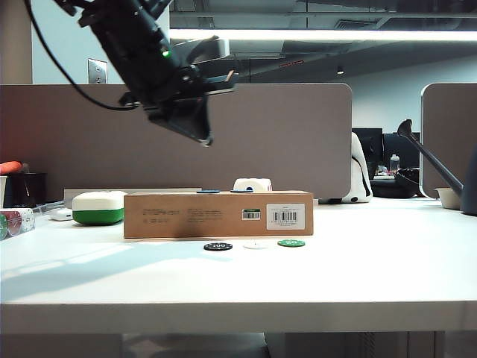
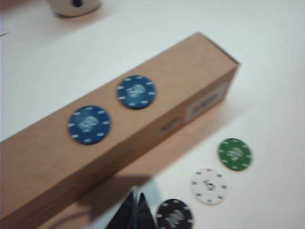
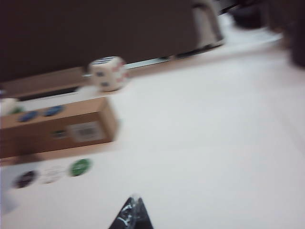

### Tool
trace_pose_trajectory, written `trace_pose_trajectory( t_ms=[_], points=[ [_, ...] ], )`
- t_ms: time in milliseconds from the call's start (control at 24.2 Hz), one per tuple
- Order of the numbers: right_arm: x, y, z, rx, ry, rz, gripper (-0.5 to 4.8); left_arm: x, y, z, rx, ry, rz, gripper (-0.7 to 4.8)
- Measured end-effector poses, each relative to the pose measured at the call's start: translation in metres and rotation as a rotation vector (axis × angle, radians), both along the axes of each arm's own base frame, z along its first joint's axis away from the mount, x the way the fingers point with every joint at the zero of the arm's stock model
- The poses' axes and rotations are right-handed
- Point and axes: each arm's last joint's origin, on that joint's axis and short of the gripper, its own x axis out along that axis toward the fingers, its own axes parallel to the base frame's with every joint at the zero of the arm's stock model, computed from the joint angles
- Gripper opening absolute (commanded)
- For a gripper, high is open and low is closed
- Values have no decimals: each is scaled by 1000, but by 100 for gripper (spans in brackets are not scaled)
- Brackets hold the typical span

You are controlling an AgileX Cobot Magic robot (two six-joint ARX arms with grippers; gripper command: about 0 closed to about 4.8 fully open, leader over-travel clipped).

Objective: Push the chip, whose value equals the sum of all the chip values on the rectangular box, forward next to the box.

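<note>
The long brown rectangular box (image 1: pixel 218 215) (image 2: pixel 186 62) (image 3: pixel 57 125) lies across the table's middle. Two blue chips (image 2: pixel 89 124) (image 2: pixel 136 91) lie flat on its top; in the exterior view they (image 1: pixel 208 192) are edge-on. In front of the box sit the black chip (image 1: pixel 218 246) (image 2: pixel 175 213) (image 3: pixel 25 179), a white chip (image 1: pixel 255 244) (image 2: pixel 208 185) and a green chip (image 1: pixel 291 242) (image 2: pixel 234 153). My left gripper (image 1: pixel 200 133) (image 2: pixel 136 192) hangs high above the box, shut and empty, with its tips beside the black chip in its wrist view. My right gripper (image 3: pixel 135 198) is shut and empty above bare table, well off to the right of the chips.
A green-and-white container (image 1: pixel 98 207) stands left of the box, and a large white die (image 1: pixel 253 184) (image 3: pixel 108 72) sits behind it. A grey partition (image 1: pixel 298 142) closes the back. A dark spouted object (image 1: pixel 432 160) stands at the far right. Chip stacks (image 1: pixel 11 222) lie at the left edge.
</note>
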Motion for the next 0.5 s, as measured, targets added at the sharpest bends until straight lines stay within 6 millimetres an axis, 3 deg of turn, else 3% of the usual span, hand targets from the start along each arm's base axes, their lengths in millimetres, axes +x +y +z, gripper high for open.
trace_pose_trajectory(
  t_ms=[207,496],
  points=[
    [-1,3,3,208,26,88,-6,11,19,0,4,-2,67,-5],
    [-2,4,15,356,-51,155,-6,11,20,-1,8,5,68,-5]
  ],
)
